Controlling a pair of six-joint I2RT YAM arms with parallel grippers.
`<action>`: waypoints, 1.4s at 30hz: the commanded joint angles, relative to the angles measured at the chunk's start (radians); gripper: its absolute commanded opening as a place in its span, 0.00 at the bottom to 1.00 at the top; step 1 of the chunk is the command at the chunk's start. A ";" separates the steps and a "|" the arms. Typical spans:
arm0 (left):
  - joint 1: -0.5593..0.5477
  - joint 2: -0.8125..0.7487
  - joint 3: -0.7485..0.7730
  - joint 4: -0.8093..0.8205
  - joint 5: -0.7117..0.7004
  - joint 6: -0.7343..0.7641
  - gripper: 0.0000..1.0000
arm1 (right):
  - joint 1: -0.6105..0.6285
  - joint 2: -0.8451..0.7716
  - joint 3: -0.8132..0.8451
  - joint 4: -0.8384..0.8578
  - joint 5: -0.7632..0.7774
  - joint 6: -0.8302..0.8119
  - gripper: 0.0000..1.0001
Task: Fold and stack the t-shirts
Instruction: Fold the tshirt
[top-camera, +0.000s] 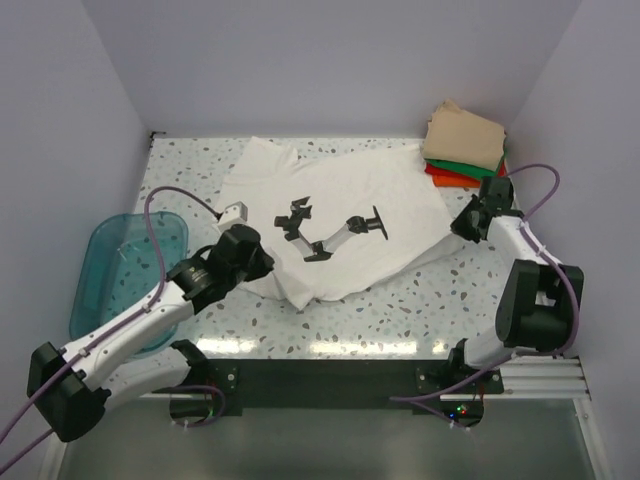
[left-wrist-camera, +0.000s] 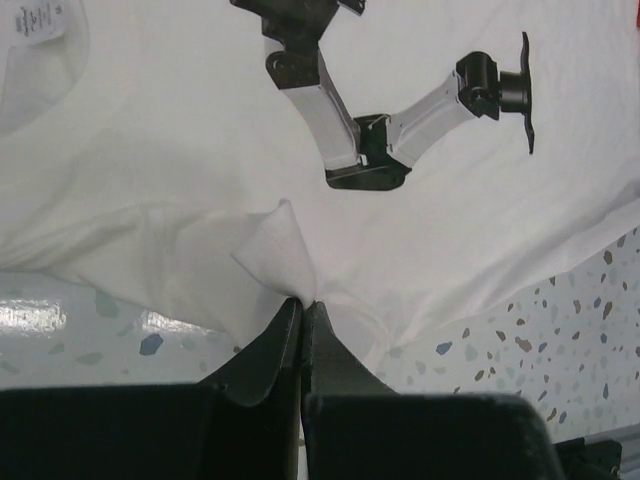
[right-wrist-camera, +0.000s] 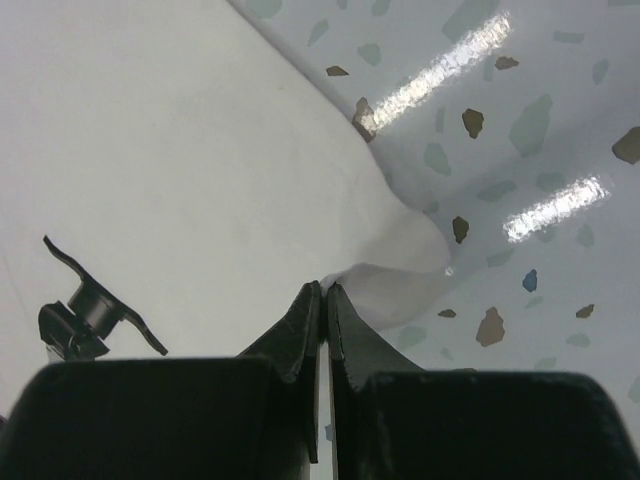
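Observation:
A large white t-shirt (top-camera: 345, 205) with a black and grey chest print (top-camera: 330, 233) lies spread on the speckled table. My left gripper (top-camera: 262, 262) is shut on a pinch of its front edge, towards the left; the left wrist view shows the cloth (left-wrist-camera: 285, 255) bunched at the fingertips (left-wrist-camera: 303, 303). My right gripper (top-camera: 461, 226) is shut on the shirt's right edge; the right wrist view shows the fold (right-wrist-camera: 400, 260) held at its tips (right-wrist-camera: 325, 288). Folded tan (top-camera: 465, 135), green (top-camera: 455, 166) and orange-red (top-camera: 450, 179) tees are stacked at the back right.
A translucent teal plastic bin (top-camera: 120, 270) stands at the table's left edge, beside my left arm. The walls close in on the left, back and right. The speckled table (top-camera: 420, 300) shows bare along the front edge.

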 joint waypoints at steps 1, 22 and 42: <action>0.094 0.051 0.068 0.070 0.041 0.078 0.00 | -0.004 0.047 0.072 0.076 -0.016 0.035 0.00; 0.392 0.314 0.240 0.138 0.179 0.201 0.00 | -0.004 0.270 0.256 0.152 -0.078 0.089 0.00; 0.461 0.407 0.267 0.158 0.210 0.221 0.00 | -0.004 0.331 0.316 0.136 -0.076 0.073 0.00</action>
